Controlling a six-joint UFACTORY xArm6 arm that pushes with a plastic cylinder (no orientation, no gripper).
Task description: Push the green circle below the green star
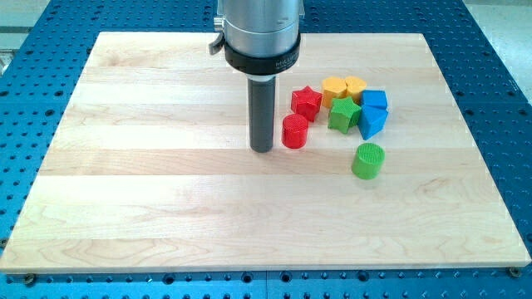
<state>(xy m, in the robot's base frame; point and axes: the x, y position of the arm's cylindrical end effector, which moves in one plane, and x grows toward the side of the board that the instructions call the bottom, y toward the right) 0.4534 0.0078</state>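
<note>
- The wooden board fills most of the view and rests on a blue perforated table; its nearest stretch, toward the view's bottom, carries no blocks.
- The green circle is the block nearest the view's bottom. It stands upright and alone, apart from every other block.
- The tip of the dark rod rests on the board left of the cluster. The rod has no jaws and grips nothing; it touches no block that can be confirmed.
- From the tip, the green circle lies at about 3 to 4 o'clock, well apart, with the red cylinder between them and slightly higher in the view.
- The red cylinder stands just beside the rod at its 3 o'clock; whether the two touch cannot be told.
- The green star sits at about 11 o'clock from the green circle, near but not touching it.
- A blue block, angular in shape, presses against the green star at its 3 o'clock, with a blue cube just behind it.
- The red star lies at 1 o'clock from the red cylinder, close to it.
- Farthest back, two yellow blocks sit side by side at 12 o'clock from the green star.
- The arm's metal housing rises above the rod at the view's top.
</note>
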